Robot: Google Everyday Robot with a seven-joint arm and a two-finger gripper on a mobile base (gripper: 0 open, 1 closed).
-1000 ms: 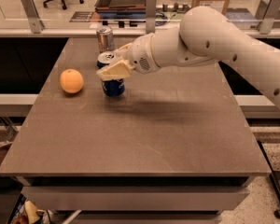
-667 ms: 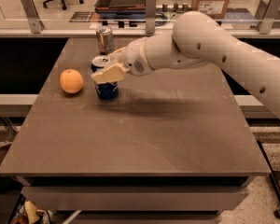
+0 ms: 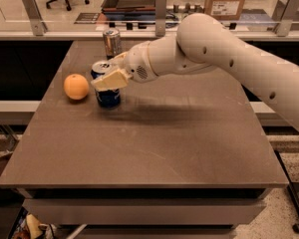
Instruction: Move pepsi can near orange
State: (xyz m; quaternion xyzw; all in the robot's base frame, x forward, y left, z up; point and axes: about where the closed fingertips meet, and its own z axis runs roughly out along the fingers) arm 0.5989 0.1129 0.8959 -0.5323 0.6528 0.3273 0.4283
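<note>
The gripper [image 3: 102, 77], just beside the orange [image 3: 76, 86], has its fingers opening around the upright pepsi can [image 3: 108, 98]. The can sits on the bench [image 3: 154, 148], not touching the orange, on its arm-facing side.

Comes in from the right as a thick white arm [image 3: 259, 78], dotted with small dark holes. Rises to a rounded elbow [image 3: 204, 34] toward the far side, then slants down and left into a wrist [image 3: 142, 69] with a small grille. Ends in the claw [image 3: 105, 73], low over the far left part of the surface [image 3: 154, 148], pointing left. Opens around the pepsi can's upper half, with one cream finger [image 3: 111, 79] across the near side and the other just showing at the far side.
</note>
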